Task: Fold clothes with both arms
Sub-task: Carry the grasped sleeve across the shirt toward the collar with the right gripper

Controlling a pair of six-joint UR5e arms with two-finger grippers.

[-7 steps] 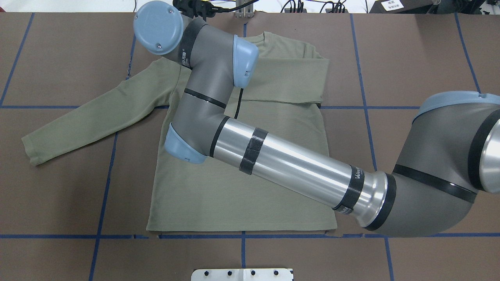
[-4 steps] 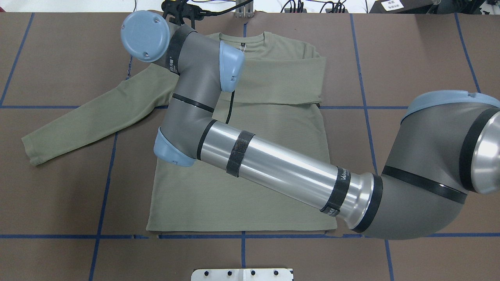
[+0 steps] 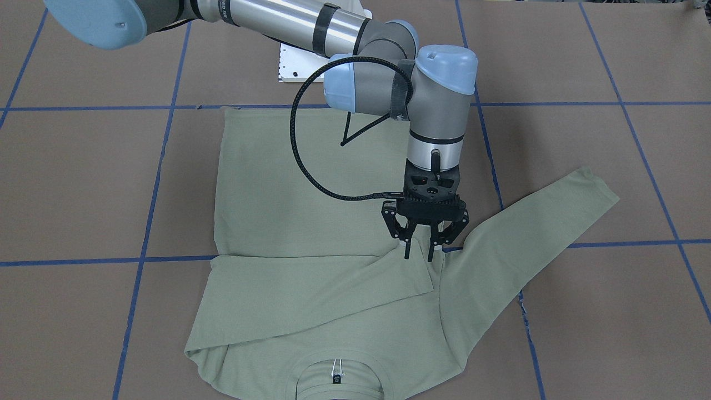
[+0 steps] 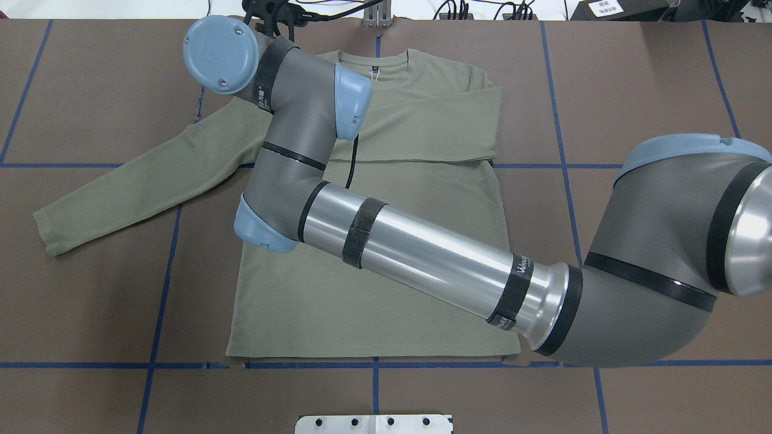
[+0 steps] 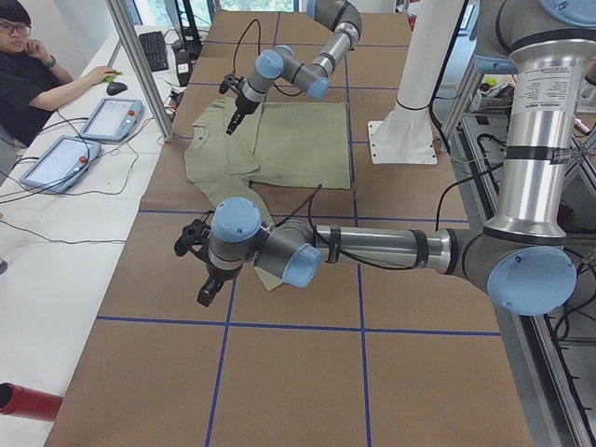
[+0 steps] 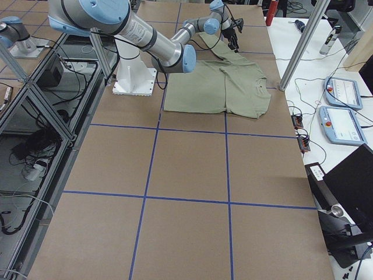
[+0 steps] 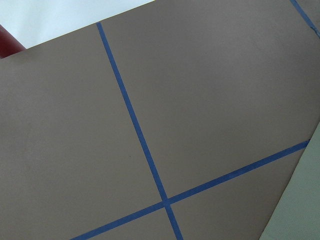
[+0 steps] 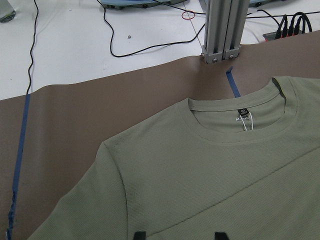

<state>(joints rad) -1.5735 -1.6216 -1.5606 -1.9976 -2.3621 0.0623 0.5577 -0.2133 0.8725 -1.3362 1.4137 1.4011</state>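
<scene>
Lying flat: sage-green shirt (image 4: 422,193), one sleeve folded across chest.

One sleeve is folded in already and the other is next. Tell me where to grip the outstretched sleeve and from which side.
Best pinched at the cuff of the outstretched sleeve, coming straight down over its end edge. The sleeve lies flat and straight on the table, so the cuff is its free end, with bare table around it.
</scene>
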